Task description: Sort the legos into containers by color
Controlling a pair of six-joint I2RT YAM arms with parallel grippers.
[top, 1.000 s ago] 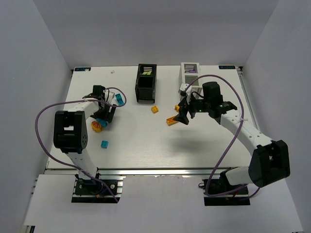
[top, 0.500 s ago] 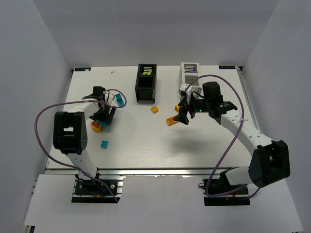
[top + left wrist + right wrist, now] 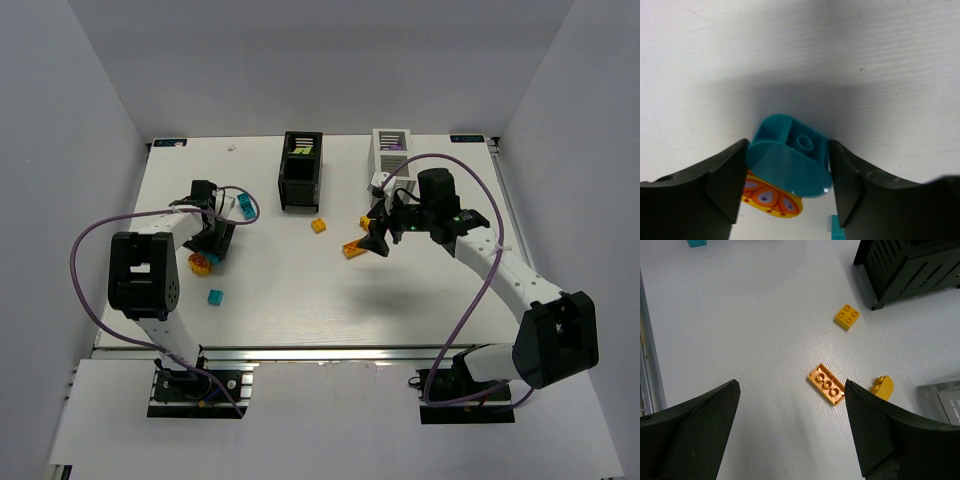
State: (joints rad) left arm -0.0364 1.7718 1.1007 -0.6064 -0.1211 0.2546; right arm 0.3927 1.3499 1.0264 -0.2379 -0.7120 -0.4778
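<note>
Sorting is part done: some bricks are boxed, several lie loose on the table [image 3: 300, 310].
The black box [image 3: 301, 172] shows lime green pieces inside and the white box [image 3: 391, 152] something purple. Three orange bricks [image 3: 826, 384] lie loose near the boxes, below the right gripper [image 3: 791, 390], whose jaws stand wide and empty. The left gripper [image 3: 788, 172] brackets a teal brick [image 3: 795, 145], a finger at each side; whether it grips cannot be told.

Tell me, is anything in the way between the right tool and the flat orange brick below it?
Nothing visible. The right tool hangs open above the flat orange brick, which shows whole between its fingers. The square yellow brick and the curved brick lie aside.
</note>
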